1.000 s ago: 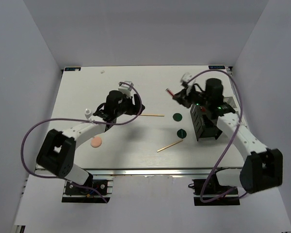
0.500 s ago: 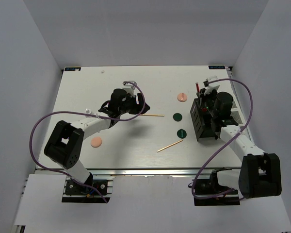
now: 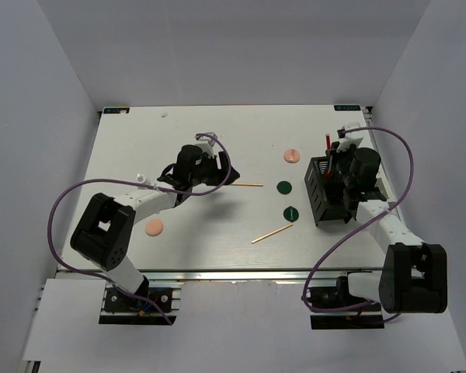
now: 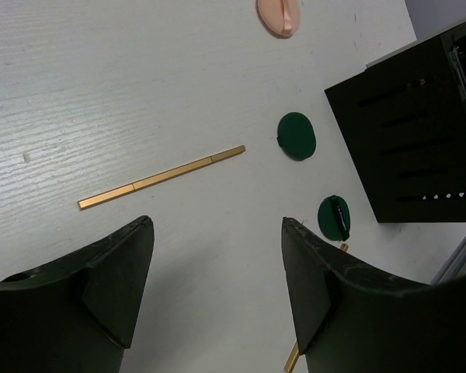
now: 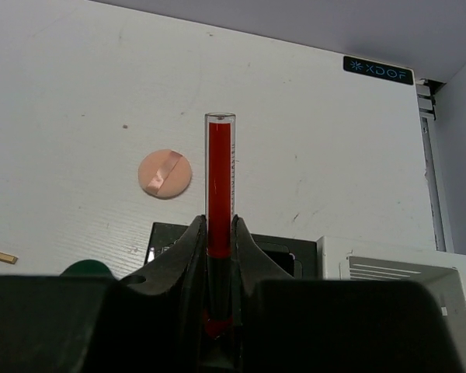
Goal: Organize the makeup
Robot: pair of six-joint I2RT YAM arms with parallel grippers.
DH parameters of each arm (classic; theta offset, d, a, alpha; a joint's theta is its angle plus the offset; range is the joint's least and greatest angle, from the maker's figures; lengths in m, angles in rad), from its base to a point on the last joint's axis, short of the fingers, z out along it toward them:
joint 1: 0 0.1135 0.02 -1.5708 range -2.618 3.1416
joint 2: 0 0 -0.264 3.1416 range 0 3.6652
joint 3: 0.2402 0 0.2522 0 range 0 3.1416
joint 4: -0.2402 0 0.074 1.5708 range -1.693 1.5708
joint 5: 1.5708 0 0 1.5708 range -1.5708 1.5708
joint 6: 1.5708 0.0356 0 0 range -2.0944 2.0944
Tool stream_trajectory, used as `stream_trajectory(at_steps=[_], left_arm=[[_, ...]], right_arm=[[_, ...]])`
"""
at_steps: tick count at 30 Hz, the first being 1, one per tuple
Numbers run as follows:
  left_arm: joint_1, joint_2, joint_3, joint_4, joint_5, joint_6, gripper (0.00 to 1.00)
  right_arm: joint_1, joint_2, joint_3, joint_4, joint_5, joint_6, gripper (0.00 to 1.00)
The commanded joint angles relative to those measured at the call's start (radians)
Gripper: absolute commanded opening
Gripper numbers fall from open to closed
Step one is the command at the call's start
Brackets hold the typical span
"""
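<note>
My right gripper [image 5: 220,227] is shut on a slim red tube [image 5: 220,175], which stands upright above the black compartment box [image 5: 283,252]; from above, the tube [image 3: 327,143] sits over the box's far end [image 3: 327,194]. My left gripper [image 4: 217,225] hangs open over bare table, a little short of a thin tan stick [image 4: 161,177]. Beyond it lie two dark green discs [image 4: 297,136] [image 4: 334,217] and a peach disc [image 4: 279,15]. A second tan stick [image 3: 272,233], another peach disc [image 3: 154,227] and a small white bottle [image 3: 141,179] lie on the table.
The box's white half [image 5: 396,268] stands to the right of the black part, close to the table's right edge. White walls close in the table on three sides. The left arm's purple cable [image 3: 62,210] loops out over the left side.
My right gripper has carried the red tube from just left of the box to above the box and turned it upright. The left gripper has shifted slightly right, still open.
</note>
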Motion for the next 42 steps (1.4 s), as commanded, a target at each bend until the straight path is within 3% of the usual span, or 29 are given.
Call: stream_trajectory(at_steps=[1,7,11,14,18,19,22,23,24,26,27,28,30,31,33,34,35,37,39,42], left_arm=[[0.003,-0.056,-0.009,0.018,0.0,-0.007,0.76],[0.003,-0.051,-0.003,0.011,0.0,-0.014,0.77],[0.003,-0.057,-0.004,0.009,-0.012,-0.013,0.77],[0.003,-0.056,-0.003,0.012,-0.012,-0.02,0.78],[0.003,-0.059,0.0,0.015,-0.014,-0.028,0.78],[0.005,-0.065,0.01,0.015,-0.015,-0.03,0.77],[0.005,-0.104,0.022,0.021,-0.041,-0.028,0.71],[0.005,-0.118,0.028,0.032,-0.04,-0.024,0.65],[0.003,-0.134,0.03,0.046,-0.035,-0.016,0.43],[0.003,-0.178,0.039,0.058,-0.049,-0.004,0.12],[0.003,-0.19,0.051,0.055,-0.058,0.001,0.0],[0.003,-0.203,0.057,0.044,-0.064,0.004,0.0],[0.003,-0.23,0.074,0.029,-0.064,0.022,0.0],[0.005,-0.237,0.079,0.008,-0.064,0.022,0.04],[0.008,-0.25,0.091,-0.025,-0.074,0.007,0.35],[0.009,-0.255,0.095,-0.06,-0.078,0.001,0.55],[0.008,-0.261,0.096,-0.071,-0.078,-0.005,0.63],[0.008,-0.296,0.089,-0.103,-0.101,-0.008,0.86],[0.009,-0.333,0.077,-0.118,-0.158,-0.016,0.96],[0.009,-0.414,0.05,-0.137,-0.23,-0.017,0.98]], right_arm=[[-0.008,-0.001,-0.016,0.009,-0.024,0.004,0.11],[-0.023,0.012,-0.025,-0.006,-0.035,-0.008,0.26],[-0.029,0.0,-0.02,-0.014,-0.056,-0.017,0.44],[-0.031,-0.014,-0.013,-0.029,-0.078,-0.031,0.48],[-0.032,-0.04,0.013,-0.061,-0.146,-0.059,0.51],[-0.037,-0.063,0.018,-0.068,-0.191,-0.077,0.47],[-0.041,-0.111,0.061,-0.138,-0.55,-0.228,0.34],[-0.041,-0.106,0.088,-0.197,-0.786,-0.3,0.21],[-0.041,-0.091,0.125,-0.354,-0.908,-0.441,0.19],[-0.017,0.002,0.272,-0.618,-1.19,-0.642,0.12],[0.011,0.045,0.333,-1.001,-1.205,-0.979,0.12],[0.055,0.134,0.395,-1.189,-1.176,-1.152,0.13],[0.196,0.212,0.496,-1.438,-1.026,-1.382,0.29],[0.28,0.251,0.493,-1.491,-0.976,-1.422,0.34],[0.36,0.262,0.431,-1.433,-0.813,-1.375,0.44],[0.444,0.254,0.4,-1.31,-0.743,-1.278,0.55],[0.48,0.247,0.37,-1.251,-0.623,-1.246,0.61],[0.541,0.237,0.299,-1.136,-0.555,-1.225,0.63],[0.566,0.269,0.297,-1.112,-0.507,-1.189,0.65],[0.606,0.314,0.308,-1.122,-0.452,-1.179,0.64]])
